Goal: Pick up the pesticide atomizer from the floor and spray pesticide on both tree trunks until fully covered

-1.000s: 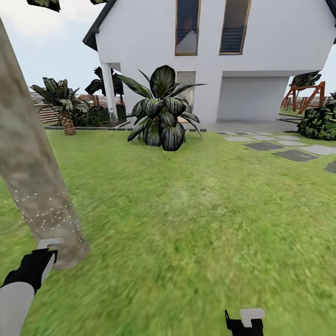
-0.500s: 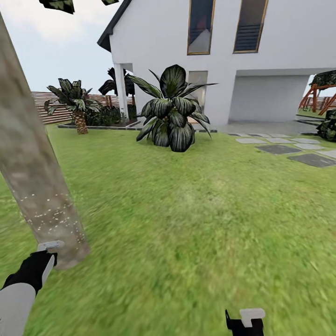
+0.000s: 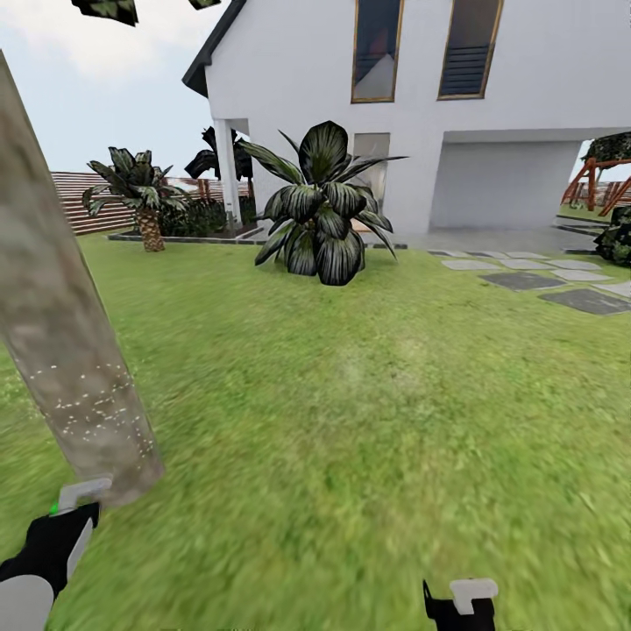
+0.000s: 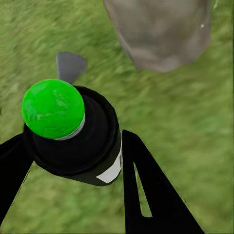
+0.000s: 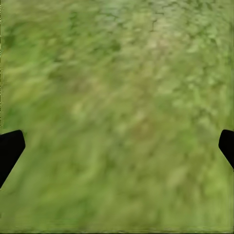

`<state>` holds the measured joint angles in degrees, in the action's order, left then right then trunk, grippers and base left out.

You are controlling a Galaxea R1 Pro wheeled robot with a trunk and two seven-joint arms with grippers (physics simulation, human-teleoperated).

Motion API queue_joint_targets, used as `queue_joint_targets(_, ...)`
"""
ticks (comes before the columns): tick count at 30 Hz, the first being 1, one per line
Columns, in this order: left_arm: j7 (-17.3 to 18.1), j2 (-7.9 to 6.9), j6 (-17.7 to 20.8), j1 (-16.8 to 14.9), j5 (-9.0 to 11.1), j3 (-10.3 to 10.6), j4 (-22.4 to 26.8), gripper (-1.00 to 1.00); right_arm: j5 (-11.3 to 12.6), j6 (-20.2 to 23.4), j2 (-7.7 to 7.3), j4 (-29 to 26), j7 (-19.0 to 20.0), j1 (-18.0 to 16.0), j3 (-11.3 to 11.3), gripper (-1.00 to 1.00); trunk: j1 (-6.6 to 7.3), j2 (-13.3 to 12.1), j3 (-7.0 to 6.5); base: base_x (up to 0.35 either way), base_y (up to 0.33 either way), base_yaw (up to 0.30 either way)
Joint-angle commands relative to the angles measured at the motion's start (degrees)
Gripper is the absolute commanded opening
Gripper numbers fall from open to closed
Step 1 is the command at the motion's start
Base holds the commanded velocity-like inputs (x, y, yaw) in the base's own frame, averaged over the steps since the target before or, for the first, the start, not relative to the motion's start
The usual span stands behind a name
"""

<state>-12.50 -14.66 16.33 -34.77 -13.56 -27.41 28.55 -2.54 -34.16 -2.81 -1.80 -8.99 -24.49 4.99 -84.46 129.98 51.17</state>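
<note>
The left end effector point(image 4: 73, 161) is clenched on the atomizer point(image 4: 73, 141), a dark bottle with a white band between the two black fingers point(image 4: 146, 195), its green tip point(image 4: 52, 108) pointing up towards the wrist, away from the grass, with the foot of the tree trunk point(image 3: 61, 350) just ahead, near left; white specks dot the lower trunk; the right end effector point(image 5: 117, 146) hangs released over bare lawn point(image 3: 368, 421); a broad-leaved plant point(image 3: 320, 206) and white house point(image 3: 491, 140) stand far off.

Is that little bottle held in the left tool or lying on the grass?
Held. In the left wrist view the bottle sits between the left tool's two dark fingers, above the grass.
</note>
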Motion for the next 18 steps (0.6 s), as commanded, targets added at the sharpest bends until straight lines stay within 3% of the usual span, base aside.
queue_joint_targets(1,0.1,0.1,-0.5,0.4,-0.7,0.0,0.1,-1.0,-0.3,0.0,0.0,0.0,-0.6,0.0,0.5,1.0,0.04,0.0,0.04,-0.262,0.0,0.0)
queue_joint_targets(3,0.6,0.52,-2.0,1.2,-0.9,0.6,0.0,-1.0,-0.3,0.0,0.04,0.0,-0.6,0.0,0.5,1.0,0.04,0.0,0.04,-0.308,0.0,0.0)
queue_joint_targets(7,13.7,0.53,-6.9,3.3,-1.2,7.3,0.1,-1.0,-0.3,0.0,0.08,0.1,-0.5,0.0,0.6,1.0,0.04,0.0,0.04,-0.335,0.0,0.0)
queue_joint_targets(10,22.1,0.2,-10.9,4.3,-2.5,8.6,-0.1,-1.0,-0.4,0.1,0.08,0.1,-0.3,0.0,0.6,1.0,0.04,0.0,0.04,-0.338,0.0,0.0)
queue_joint_targets(13,32.2,0.01,-15.1,6.0,-9.2,10.3,0.2,-1.0,-2.7,0.3,0.13,0.1,-0.2,-0.1,1.6,1.0,0.04,0.0,0.04,-0.338,0.0,0.0)
queue_joint_targets(16,45.7,0.03,-20.4,6.2,-17.8,10.7,0.0,-1.0,-10.1,0.3,0.42,-2.1,3.5,-0.1,7.3,1.0,0.04,0.0,0.04,-0.305,0.0,0.0)
queue_joint_targets(18,54.8,0.06,-21.3,6.2,-22.3,10.7,0.4,-1.0,-14.5,1.1,0.27,-7.2,9.9,0.0,9.3,1.0,0.04,0.0,0.04,-0.278,0.0,0.0)
